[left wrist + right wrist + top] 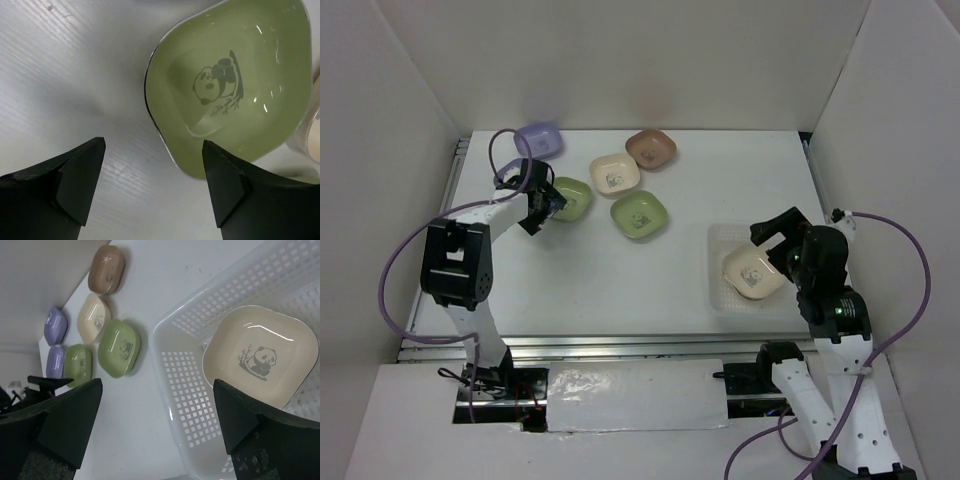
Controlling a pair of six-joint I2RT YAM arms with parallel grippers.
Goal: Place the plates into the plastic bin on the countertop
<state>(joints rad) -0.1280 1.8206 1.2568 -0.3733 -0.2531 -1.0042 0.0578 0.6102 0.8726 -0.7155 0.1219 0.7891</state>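
Inside the plastic bin lies one cream plate; panda print up.

Left arm stretched forward, right arm bent — jaws apart.

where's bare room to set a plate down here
Bare: white countertop between the darker green square plate and the translucent plastic bin; also bin floor beside its cream plate. Crowded: back left, where the other plates cluster.
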